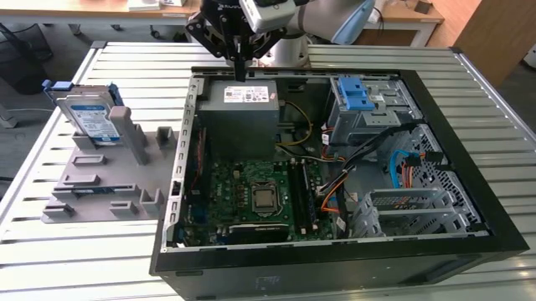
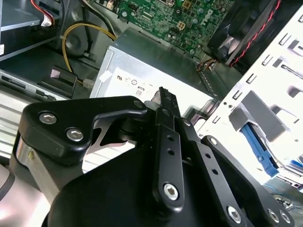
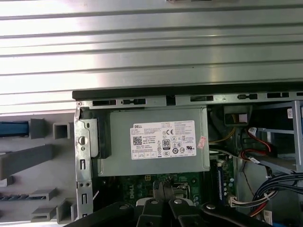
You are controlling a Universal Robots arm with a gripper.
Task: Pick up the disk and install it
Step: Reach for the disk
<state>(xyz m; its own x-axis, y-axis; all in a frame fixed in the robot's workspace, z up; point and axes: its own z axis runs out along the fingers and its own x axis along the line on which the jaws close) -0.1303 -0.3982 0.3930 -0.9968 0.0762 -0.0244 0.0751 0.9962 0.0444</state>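
The disk [image 1: 90, 116], silver with a blue-and-white label and a thin blue bracket, stands on edge in a grey holder [image 1: 100, 182] at the exterior view's left, outside the computer case. My gripper [image 1: 241, 71] hangs over the case's back edge, just above the grey power-supply box [image 1: 241, 119], well to the right of the disk. The black fingers [image 2: 164, 97] are pressed together with nothing between them. In the first wrist view the gripper [image 3: 163, 188] points at the power-supply box [image 3: 156, 142], and the disk's blue edge [image 3: 14, 128] shows in the holder.
The open black computer case [image 1: 469, 125] lies on a slatted metal table [image 1: 125, 63]. Inside are a green motherboard [image 1: 251, 194], loose cables [image 1: 402, 157], a drive cage with blue latch tabs [image 1: 353, 94] and a metal drive bay [image 1: 410, 210]. Desks stand behind the table.
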